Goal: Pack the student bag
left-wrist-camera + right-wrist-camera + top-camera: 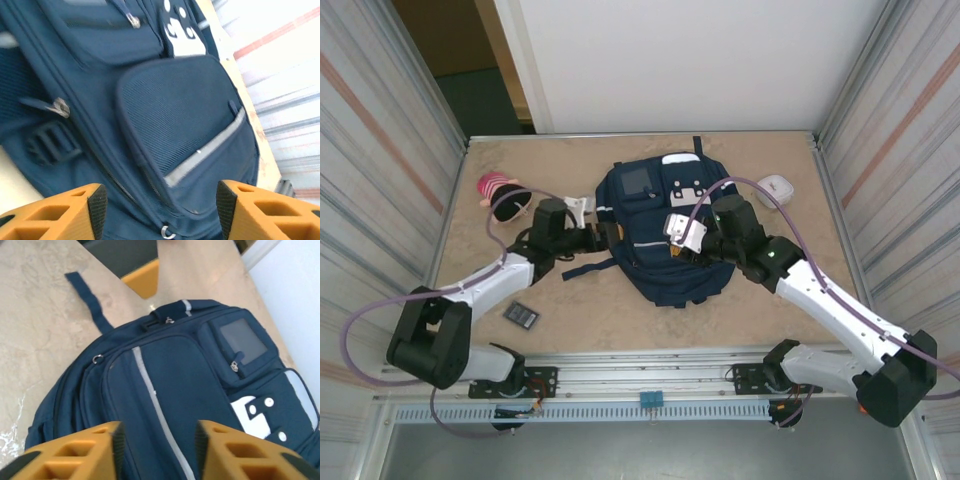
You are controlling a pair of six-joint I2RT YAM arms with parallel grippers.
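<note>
Corrugated walls close in the tan bench on both sides, and bare room lies before the arm bases. One student bag lies flat mid-bench, with the left hand at its left edge and the right hand above it.

Left wrist: the left hand is spread wide and empty above the student bag.

Right wrist: the right hand is parted and empty over the student bag, with bare bench beyond.

nothing legible; the white patch on the student bag seems blank.
</note>
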